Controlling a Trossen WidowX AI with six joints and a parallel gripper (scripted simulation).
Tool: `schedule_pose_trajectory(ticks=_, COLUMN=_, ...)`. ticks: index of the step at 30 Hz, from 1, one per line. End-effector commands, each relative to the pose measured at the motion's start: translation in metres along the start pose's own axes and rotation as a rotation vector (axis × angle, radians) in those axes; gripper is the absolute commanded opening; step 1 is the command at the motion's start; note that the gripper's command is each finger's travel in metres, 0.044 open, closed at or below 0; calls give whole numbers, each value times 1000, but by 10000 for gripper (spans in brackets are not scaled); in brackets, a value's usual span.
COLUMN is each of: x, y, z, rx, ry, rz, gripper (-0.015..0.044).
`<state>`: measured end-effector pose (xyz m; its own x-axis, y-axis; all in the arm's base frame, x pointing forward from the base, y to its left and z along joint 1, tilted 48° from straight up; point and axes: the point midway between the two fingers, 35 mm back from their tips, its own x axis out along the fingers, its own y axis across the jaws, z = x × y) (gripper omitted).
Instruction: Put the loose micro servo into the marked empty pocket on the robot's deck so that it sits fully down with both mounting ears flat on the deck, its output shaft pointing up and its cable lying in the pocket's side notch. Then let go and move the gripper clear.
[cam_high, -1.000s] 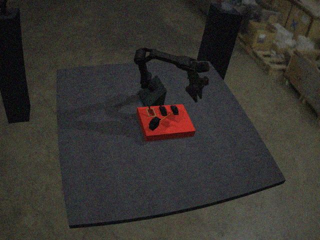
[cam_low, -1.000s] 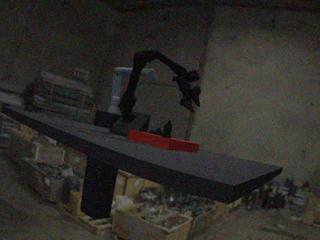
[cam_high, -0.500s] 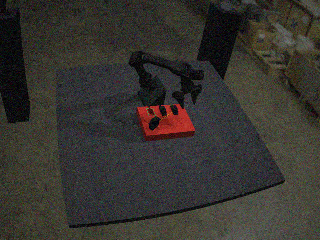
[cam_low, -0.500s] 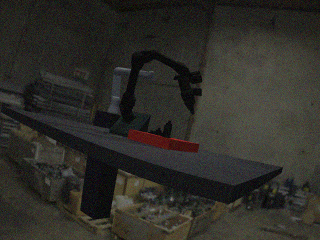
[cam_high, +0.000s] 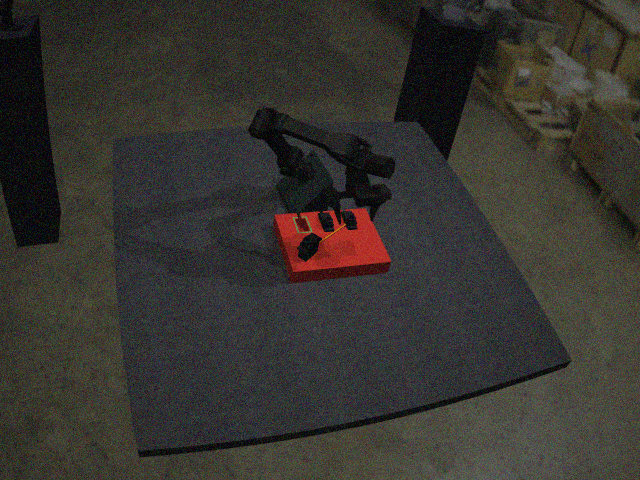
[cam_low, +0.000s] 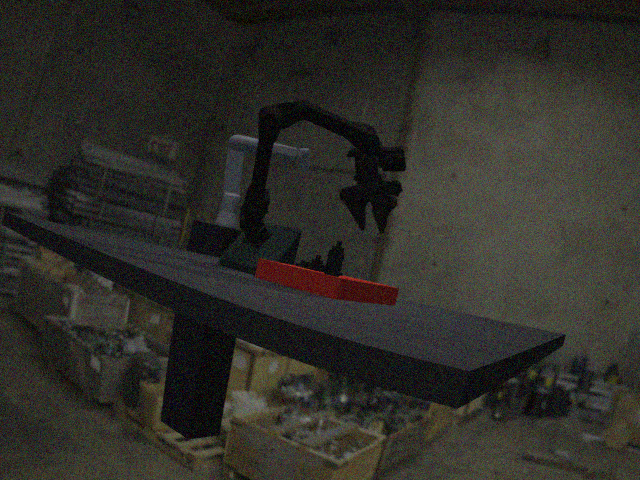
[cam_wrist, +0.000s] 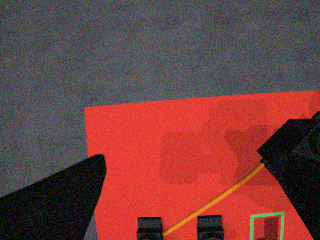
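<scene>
The loose micro servo (cam_high: 309, 246) (cam_low: 335, 258) (cam_wrist: 299, 134) is a black block standing on the red deck (cam_high: 361, 255) (cam_low: 299, 279) (cam_wrist: 125, 130). Which way its shaft points is too dark to tell. Its orange cable (cam_high: 333, 232) (cam_wrist: 215, 201) runs over the deck toward the seated servos. A green outline (cam_high: 305, 232) (cam_wrist: 267, 215) marks the empty pocket behind the loose servo. My gripper (cam_high: 357, 217) (cam_low: 372, 229) (cam_wrist: 191, 160) is open and empty, above the deck. In the wrist view the right finger overlaps the loose servo; the exterior view shows the fingertips higher than it.
Two black seated servos (cam_high: 326, 221) (cam_wrist: 210, 230) stand in a row beside the marked pocket. The arm's dark base (cam_high: 305, 193) (cam_low: 263, 250) is just behind the deck. The deck lies on a grey table (cam_high: 310, 361) (cam_low: 439, 341) (cam_wrist: 125, 50).
</scene>
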<state>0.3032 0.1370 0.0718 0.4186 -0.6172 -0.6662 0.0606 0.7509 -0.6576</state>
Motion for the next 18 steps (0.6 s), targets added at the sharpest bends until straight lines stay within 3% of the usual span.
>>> schedule_pose_trajectory(ticks=1, x=4, y=-17, z=1, rx=135, ry=46, rz=-18, gripper=440)
schedule_pose_trajectory(ticks=18, x=18, y=-88, z=-11, rx=673, ry=209, rz=-160, gripper=440)
